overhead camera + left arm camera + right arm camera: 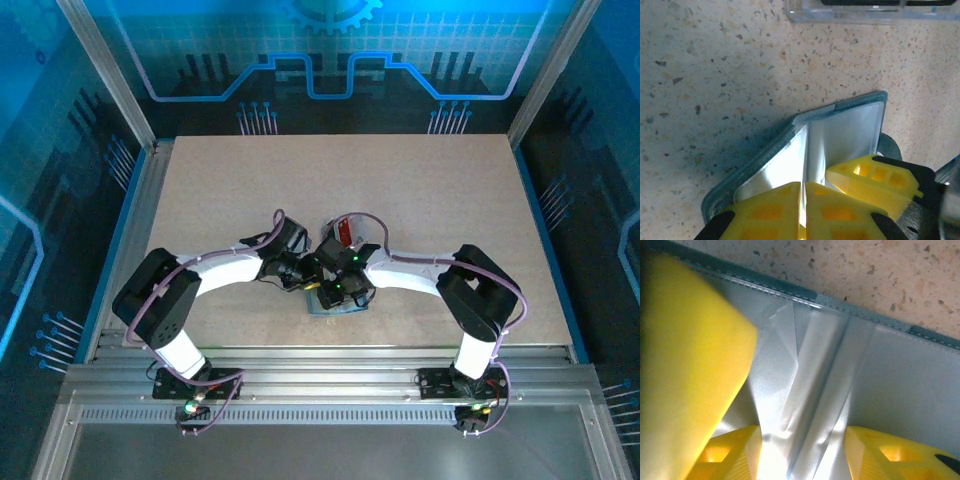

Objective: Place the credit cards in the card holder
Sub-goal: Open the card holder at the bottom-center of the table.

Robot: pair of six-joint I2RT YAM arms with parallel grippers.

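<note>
The card holder (pixel 340 307) lies open at the table's near middle, slate blue outside and pale grey inside (pixel 845 125). My left gripper (pixel 803 184) is nearly shut above it, holding nothing, and from above it (pixel 305 270) sits at the holder's left side. My right gripper (pixel 802 432) stands open over the grey pocket folds (pixel 910 380), nothing clamped between its fingers; from above it (pixel 328 283) meets the left one. A red credit card (pixel 345 233) shows just beyond the grippers. One right finger (pixel 875 175) rests beside the left jaws.
A clear plastic piece (pixel 865 12) with dark contents lies just beyond the holder on the speckled tabletop (pixel 715 75). The left gripper's yellow finger (pixel 685 365) crowds the left of the right wrist view. Metal rails (pixel 320 375) edge the near side.
</note>
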